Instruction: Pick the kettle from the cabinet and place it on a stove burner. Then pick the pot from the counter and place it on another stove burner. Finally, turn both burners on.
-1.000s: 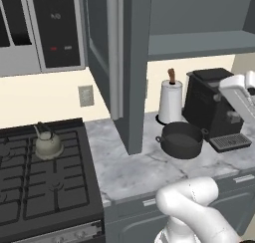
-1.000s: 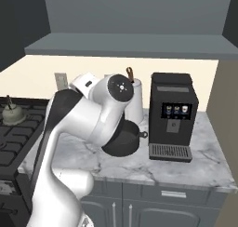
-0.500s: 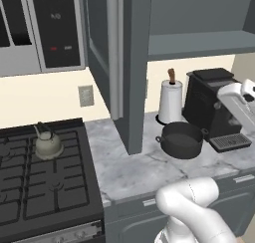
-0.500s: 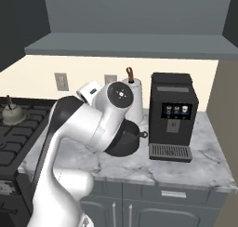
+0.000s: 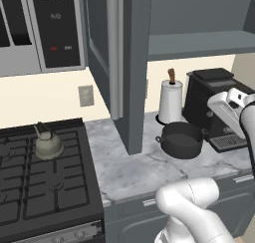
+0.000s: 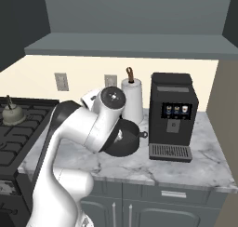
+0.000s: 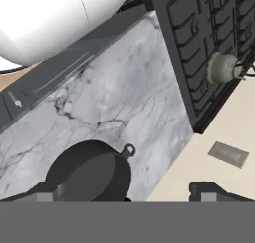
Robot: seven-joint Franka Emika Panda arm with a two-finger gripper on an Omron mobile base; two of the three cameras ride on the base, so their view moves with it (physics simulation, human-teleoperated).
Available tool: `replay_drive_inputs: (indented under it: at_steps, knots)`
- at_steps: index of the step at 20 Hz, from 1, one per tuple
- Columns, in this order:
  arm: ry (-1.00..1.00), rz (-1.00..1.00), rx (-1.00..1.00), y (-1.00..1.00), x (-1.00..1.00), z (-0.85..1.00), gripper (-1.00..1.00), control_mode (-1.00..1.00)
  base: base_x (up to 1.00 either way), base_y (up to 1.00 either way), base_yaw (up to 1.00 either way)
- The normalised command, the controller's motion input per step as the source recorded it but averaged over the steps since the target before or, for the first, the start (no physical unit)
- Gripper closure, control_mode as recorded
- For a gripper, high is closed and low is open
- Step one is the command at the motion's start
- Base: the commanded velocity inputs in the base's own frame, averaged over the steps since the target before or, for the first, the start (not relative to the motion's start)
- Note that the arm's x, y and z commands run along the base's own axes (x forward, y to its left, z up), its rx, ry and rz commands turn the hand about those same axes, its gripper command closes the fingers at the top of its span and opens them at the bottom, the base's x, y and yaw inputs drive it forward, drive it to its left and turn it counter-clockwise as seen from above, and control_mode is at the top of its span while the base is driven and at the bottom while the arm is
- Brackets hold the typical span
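The grey-olive kettle [image 5: 48, 143] [image 6: 12, 114] [image 7: 224, 67] stands on a rear burner of the black stove [image 5: 30, 187] [image 7: 199, 33]. On the marble counter [image 5: 149, 167] [image 7: 114, 97] the dark pot [image 5: 182, 139] [image 7: 92, 175] sits beside the open cabinet door [image 5: 127, 62]. In the right base view my arm hides the left part of the pot [image 6: 131, 136]. My gripper [image 7: 124, 191] hangs above the pot's far edge, open, with both fingertips [image 7: 40, 191] wide apart and nothing between them.
A black coffee machine [image 5: 206, 95] [image 6: 173, 114] and a white paper-towel roll [image 5: 170, 102] [image 6: 133, 100] stand just behind the pot. A wall outlet [image 5: 86, 95] [image 7: 229, 155] is on the cream wall. A microwave [image 5: 30, 28] hangs over the stove.
My hand has sunk a little over the counter. The pot and the kettle have stayed where they were.
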Motion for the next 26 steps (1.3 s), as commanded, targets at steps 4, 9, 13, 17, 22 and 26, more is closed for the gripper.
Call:
replay_drive_inputs:
  at_steps: [4,9,13,17,22,26]
  knots:
    - [0.16,-0.07,-0.05,-0.01,0.24,-0.2,-1.0,-1.0,0.0,0.0,0.0]
    - [0.14,-0.07,-0.04,-0.04,0.23,-0.24,-1.0,-1.0,0.0,0.0,0.0]
    - [0.13,-0.07,-0.02,-0.11,0.21,-0.22,-1.0,-1.0,0.0,0.0,0.0]
    - [0.13,-0.07,-0.01,-0.15,0.2,-0.24,-1.0,-1.0,0.0,0.0,0.0]
    - [0.11,-0.07,-0.02,-0.1,0.2,-0.28,-1.0,-1.0,0.0,0.0,0.0]
    - [0.07,-0.07,-0.02,-0.02,0.26,-0.3,-1.0,-1.0,0.0,0.0,0.0]
